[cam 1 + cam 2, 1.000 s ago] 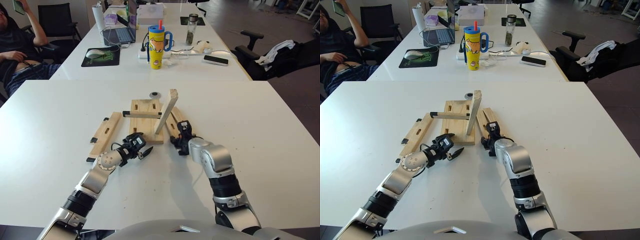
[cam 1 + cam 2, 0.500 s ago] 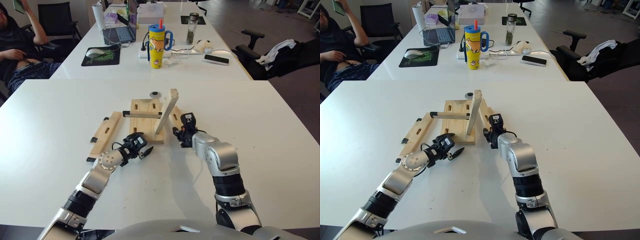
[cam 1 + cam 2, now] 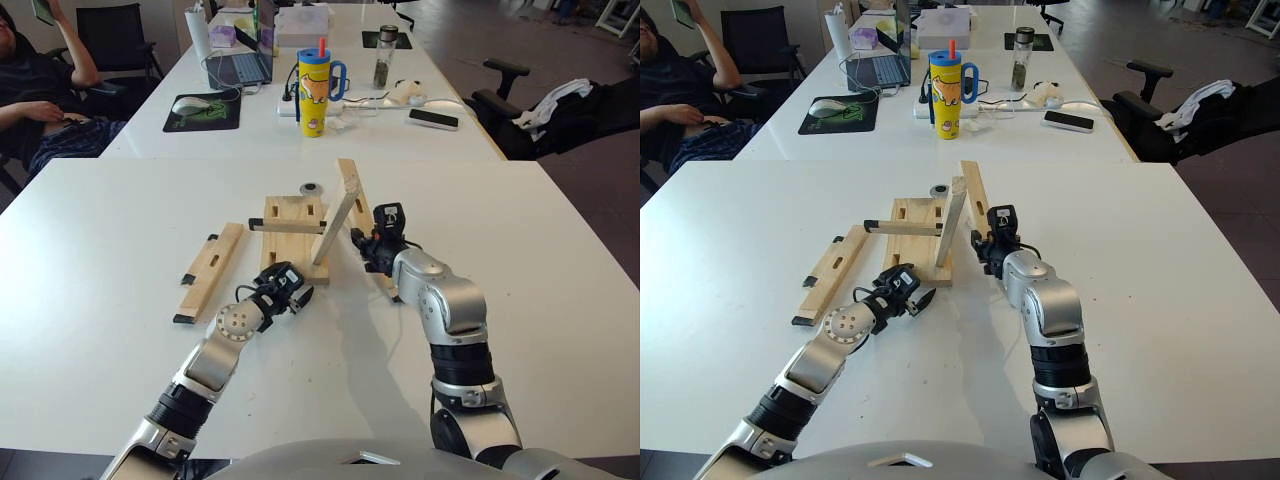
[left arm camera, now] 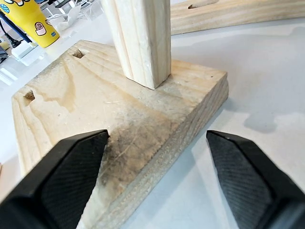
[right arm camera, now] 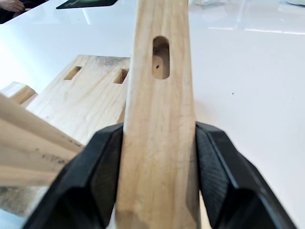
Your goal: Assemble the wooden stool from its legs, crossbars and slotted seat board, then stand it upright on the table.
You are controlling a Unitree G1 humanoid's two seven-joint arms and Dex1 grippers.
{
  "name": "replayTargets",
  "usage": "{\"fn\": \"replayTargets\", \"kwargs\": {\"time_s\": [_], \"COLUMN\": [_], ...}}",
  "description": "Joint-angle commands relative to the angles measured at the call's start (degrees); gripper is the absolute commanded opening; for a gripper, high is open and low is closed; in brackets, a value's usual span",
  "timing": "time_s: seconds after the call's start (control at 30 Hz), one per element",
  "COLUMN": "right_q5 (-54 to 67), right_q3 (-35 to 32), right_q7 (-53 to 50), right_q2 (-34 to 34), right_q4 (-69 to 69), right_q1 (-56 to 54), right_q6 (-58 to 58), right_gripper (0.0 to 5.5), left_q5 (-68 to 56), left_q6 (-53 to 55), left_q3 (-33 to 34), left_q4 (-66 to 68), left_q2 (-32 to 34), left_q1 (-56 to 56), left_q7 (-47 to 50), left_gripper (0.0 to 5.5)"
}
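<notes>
Pine pieces on white table (image 3: pixel 120 220), taken left to right. Loose leg (image 3: pixel 205 268) flat at nine o'clock of the seat board (image 3: pixel 290 250), well apart from it. Left fingers (image 4: pixel 71 167) spread wide at the board's six o'clock edge, flanking its near corner, gripping nothing; contact with the wood unclear. Standing leg (image 3: pixel 333 228) seated in the board, leaning toward one o'clock, crossbar (image 3: pixel 285 228) jutting from it toward nine. Right fingers (image 5: pixel 107 176) clamped on a second leg (image 5: pixel 159 119) at three o'clock of the board, far end tilted up, slot (image 5: pixel 161 57) facing the wrist camera, just beside the standing leg.

Likely trouble: knocking the leaning leg out of its socket with the raised one, given so little gap; board skating across the table under insertion force unless pinned; crossbar end missing the slot through poor alignment.

No legible writing on the wood. Cartoon print on the yellow cup (image 3: pixel 313 95) at twelve o'clock, left unread.
</notes>
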Motion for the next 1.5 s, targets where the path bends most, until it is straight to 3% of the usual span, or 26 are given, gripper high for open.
{"fn": "replayTargets", "kwargs": {"time_s": [0.03,0.1,0.37,0.53,0.67,0.87,0.93,1.07,1.27,1.5], "right_q5": [1.5,3.6,17.2,34.4,54.2,71.0,72.0,68.0,62.5,57.5], "right_q3": [-3.4,-5.9,-18.6,-25.2,-28.3,-26.2,-24.4,-19.0,-13.5,-9.5], "right_q7": [1.7,4.8,12.8,21.2,29.8,39.2,41.7,47.8,56.2,65.2], "right_q2": [0.4,0.0,-3.3,-7.6,-15.8,-26.6,-28.6,-32.9,-36.3,-41.7], "right_q4": [0.9,1.3,1.5,0.1,-2.2,-7.3,-8.9,-11.4,-10.4,-10.5], "right_q1": [-1.1,-0.5,-4.0,-8.3,-10.8,-7.1,-5.0,0.3,5.5,9.1], "right_q6": [-8.5,-15.1,-22.1,-16.9,-4.6,8.0,10.1,11.6,9.8,8.4], "right_gripper": [2.06,2.06,2.06,2.06,2.06,2.06,2.06,2.06,2.06,2.06], "left_q5": [-0.7,-1.6,-5.8,-9.7,-24.1,-58.4,-65.1,-79.4,-89.2,-95.3], "left_q6": [7.3,3.5,-10.1,-12.5,-4.5,17.2,20.8,26.6,30.7,31.2], "left_q3": [-1.0,-0.7,4.9,7.0,9.9,22.7,26.0,31.2,32.8,34.0], "left_q4": [3.3,-0.3,-7.4,-9.8,-18.5,-28.8,-28.4,-27.1,-26.7,-24.2], "left_q2": [-0.4,0.4,5.1,7.4,9.8,15.0,16.3,17.1,17.2,16.0], "left_q1": [6.2,6.8,6.2,5.4,8.3,7.6,5.8,2.3,0.4,-2.0], "left_q7": [-1.7,-3.1,-8.5,-14.0,-23.5,-28.3,-27.9,-24.2,-18.9,-13.9], "left_gripper": [3.82,3.82,3.82,3.82,3.82,3.82,3.82,4.43,5.27,5.32]}}
